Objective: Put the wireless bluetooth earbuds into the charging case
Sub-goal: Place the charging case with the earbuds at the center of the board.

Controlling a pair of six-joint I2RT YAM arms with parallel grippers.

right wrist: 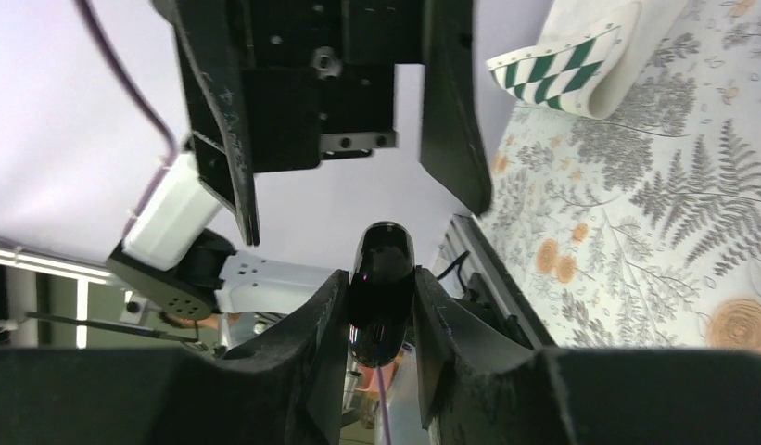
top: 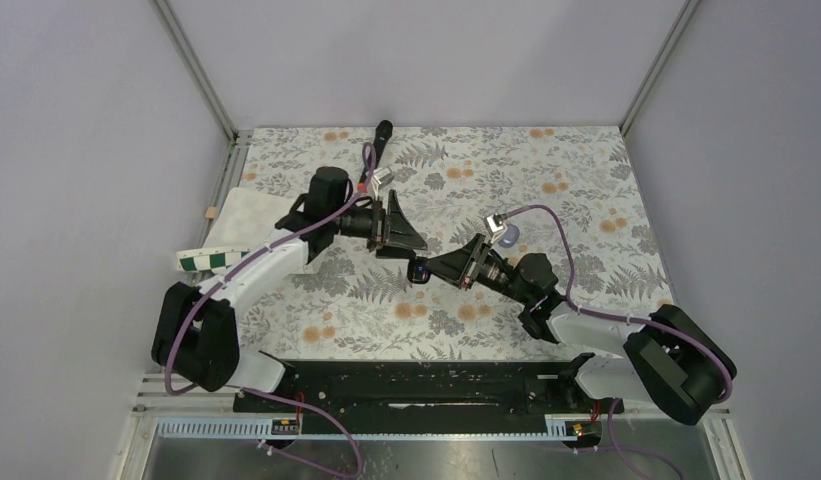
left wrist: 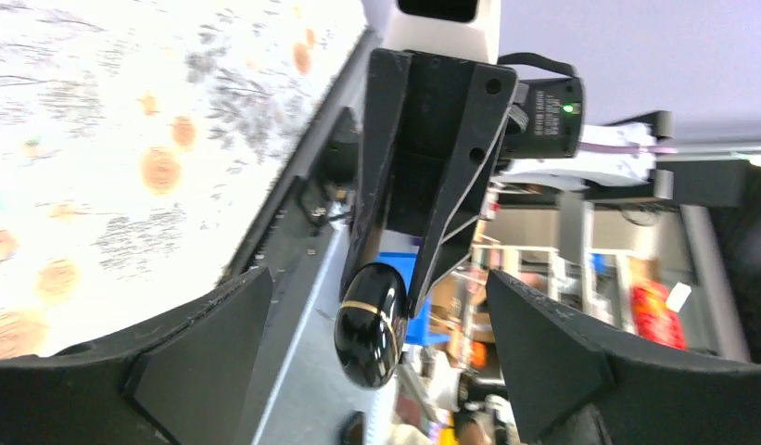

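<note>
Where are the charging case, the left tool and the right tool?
charging case [left wrist: 367,334]: left wrist view, glossy lower body.
left tool [right wrist: 363,211]: right wrist view, midway between open fingertips.
right tool [right wrist: 380,276]: right wrist view, midway between fingertips holding the charging case.

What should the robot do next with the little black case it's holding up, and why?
Probably the left gripper should back away a little. Its jaws stand wide open on either side of the charging case and touch nothing, while the right gripper alone pinches the case up in the air. Moving back would likely clear room to work on the case, whose lid looks closed.
</note>
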